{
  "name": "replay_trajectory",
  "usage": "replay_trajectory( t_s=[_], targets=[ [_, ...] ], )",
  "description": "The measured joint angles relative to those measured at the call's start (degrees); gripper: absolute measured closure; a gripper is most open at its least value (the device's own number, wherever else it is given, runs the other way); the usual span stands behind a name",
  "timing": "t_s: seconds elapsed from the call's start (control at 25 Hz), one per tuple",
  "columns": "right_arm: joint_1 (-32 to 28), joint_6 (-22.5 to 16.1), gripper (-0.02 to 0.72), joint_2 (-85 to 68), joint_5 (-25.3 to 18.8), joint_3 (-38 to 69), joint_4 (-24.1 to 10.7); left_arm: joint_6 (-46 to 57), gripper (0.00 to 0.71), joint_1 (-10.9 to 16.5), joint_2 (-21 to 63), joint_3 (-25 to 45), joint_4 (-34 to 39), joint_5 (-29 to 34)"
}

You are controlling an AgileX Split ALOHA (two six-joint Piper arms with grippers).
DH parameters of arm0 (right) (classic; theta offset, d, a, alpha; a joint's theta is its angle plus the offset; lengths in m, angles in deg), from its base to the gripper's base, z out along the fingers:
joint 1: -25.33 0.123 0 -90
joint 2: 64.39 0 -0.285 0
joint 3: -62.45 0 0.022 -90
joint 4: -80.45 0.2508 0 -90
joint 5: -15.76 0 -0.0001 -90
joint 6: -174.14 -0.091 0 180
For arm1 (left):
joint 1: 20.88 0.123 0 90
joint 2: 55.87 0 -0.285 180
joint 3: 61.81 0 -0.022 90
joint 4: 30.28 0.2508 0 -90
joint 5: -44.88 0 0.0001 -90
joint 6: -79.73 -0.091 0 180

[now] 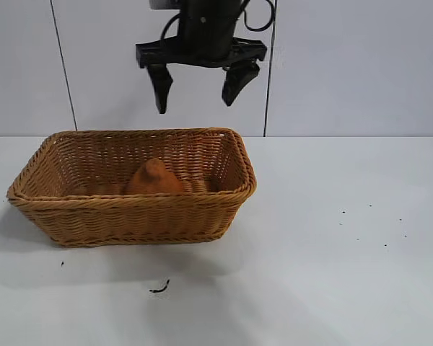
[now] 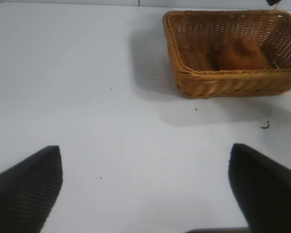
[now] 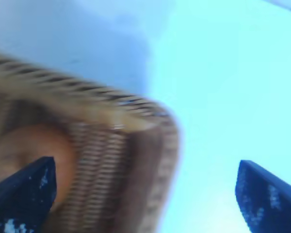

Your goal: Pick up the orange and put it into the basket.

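The orange (image 1: 154, 179) lies inside the basket (image 1: 130, 200), near its middle, knobby top up. My right gripper (image 1: 195, 104) hangs open and empty high above the basket's back rim. In the right wrist view the open right gripper (image 3: 145, 165) is over the basket's corner (image 3: 167, 145), with the orange (image 3: 34, 150) below one finger. My left gripper (image 2: 144, 150) is open and empty over bare table, far from the basket (image 2: 233, 74) and the orange (image 2: 240, 54); it is outside the exterior view.
The basket stands on a white table (image 1: 332, 288) at the left of centre. A small dark scrap (image 1: 159, 288) lies in front of the basket, and tiny dark specks (image 1: 372, 231) dot the right side. A white wall stands behind.
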Motion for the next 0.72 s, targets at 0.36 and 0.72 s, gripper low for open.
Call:
replay_trajectory(
  t_s=[0.36,0.72],
  targets=[
    [-15.45,-0.04,0.010,0.00,-0.06,0.00,-0.43,0.00,0.044,0.00,0.00,0.00,0.00,0.00],
    [-27.50,-0.06,0.010,-0.64,-0.02,1.93,2.77,0.00,0.044,0.00,0.00,0.00,0.00,0.00]
  ],
)
